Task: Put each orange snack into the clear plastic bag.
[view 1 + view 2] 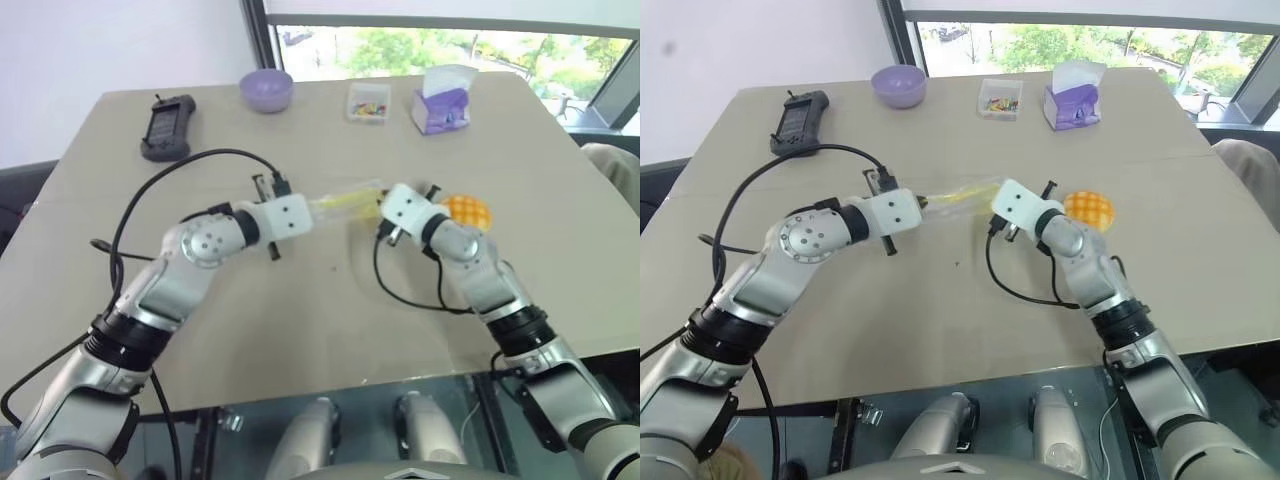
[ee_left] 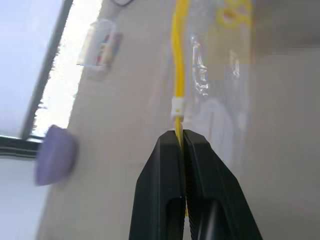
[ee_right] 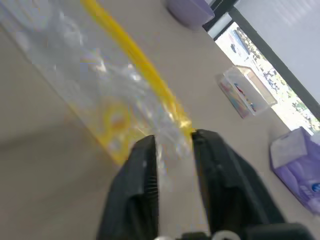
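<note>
Daylit table, soft shadows, blurred wrist views

Daylight enters through the window [image 1: 450, 50] at twelve to one o'clock, washed out pale there. The table [image 1: 300, 320] is evenly bright; soft shadows fall toward six o'clock. In the wrist views, the clear plastic bag [image 3: 100, 85] glints with glare and the background objects are smeared, out of focus.

No words or numbers can be read anywhere. The clear plastic bag [image 3: 107, 95] carries a yellow printed mark, too blurred to make out.
</note>
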You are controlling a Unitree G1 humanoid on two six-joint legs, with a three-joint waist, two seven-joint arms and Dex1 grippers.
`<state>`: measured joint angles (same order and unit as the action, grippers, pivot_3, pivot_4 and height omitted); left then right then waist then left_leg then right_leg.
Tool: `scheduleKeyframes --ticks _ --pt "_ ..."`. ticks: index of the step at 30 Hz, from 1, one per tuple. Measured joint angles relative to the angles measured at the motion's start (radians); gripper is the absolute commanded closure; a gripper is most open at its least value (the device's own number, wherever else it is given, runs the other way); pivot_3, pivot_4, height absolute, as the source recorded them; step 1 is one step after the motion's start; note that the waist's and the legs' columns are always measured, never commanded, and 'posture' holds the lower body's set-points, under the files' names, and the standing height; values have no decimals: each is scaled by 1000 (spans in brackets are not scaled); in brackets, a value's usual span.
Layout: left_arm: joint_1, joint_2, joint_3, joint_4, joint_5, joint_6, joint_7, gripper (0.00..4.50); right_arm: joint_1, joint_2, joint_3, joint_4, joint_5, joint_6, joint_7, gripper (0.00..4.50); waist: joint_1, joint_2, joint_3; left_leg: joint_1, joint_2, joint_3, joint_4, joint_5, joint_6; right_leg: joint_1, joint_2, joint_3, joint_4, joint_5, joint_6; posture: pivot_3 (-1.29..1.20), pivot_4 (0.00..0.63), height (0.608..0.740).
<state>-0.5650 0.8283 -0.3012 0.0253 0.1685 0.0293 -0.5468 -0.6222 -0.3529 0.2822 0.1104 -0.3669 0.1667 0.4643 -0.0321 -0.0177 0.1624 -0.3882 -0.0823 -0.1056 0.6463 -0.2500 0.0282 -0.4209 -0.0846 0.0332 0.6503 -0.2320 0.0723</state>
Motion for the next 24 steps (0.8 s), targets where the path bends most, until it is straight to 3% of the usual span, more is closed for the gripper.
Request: scheduleKeyframes --ticks 1,6,10,14,24 --pt "0 -3 3 6 2 -12 2 4500 2 -2 -5 -4 2 -1 1 1911 0 0 0 -1 0 0 0 0 0 -1 0 0 0 0 0 0 150 740" --pt "35 -81 53 45 -16 -95 5 4500 124 -43 -31 -143 107 18 100 1911 -2 0 -1 -13 -1 -1 3 0 0 -12 -1 -2 3 0 0 0 150 740" --pt "50 -96 68 55 -18 -128 -5 4500 150 -44 -71 -195 178 66 136 2928 -8 0 0 -12 -1 -1 5 0 0 -11 -1 -1 6 0 0 0 150 740" --pt "55 -114 89 51 -33 -157 -26 4500 133 22 -97 -266 260 137 143 4457 -8 0 0 -10 0 -1 6 0 0 -11 0 -1 10 0 0 0 150 740" --pt "112 -145 100 -32 -42 -167 -74 4500 42 63 -4 -235 225 91 132 4457 -5 0 0 -11 -1 -1 7 0 0 -11 -1 -2 10 0 0 0 150 740"
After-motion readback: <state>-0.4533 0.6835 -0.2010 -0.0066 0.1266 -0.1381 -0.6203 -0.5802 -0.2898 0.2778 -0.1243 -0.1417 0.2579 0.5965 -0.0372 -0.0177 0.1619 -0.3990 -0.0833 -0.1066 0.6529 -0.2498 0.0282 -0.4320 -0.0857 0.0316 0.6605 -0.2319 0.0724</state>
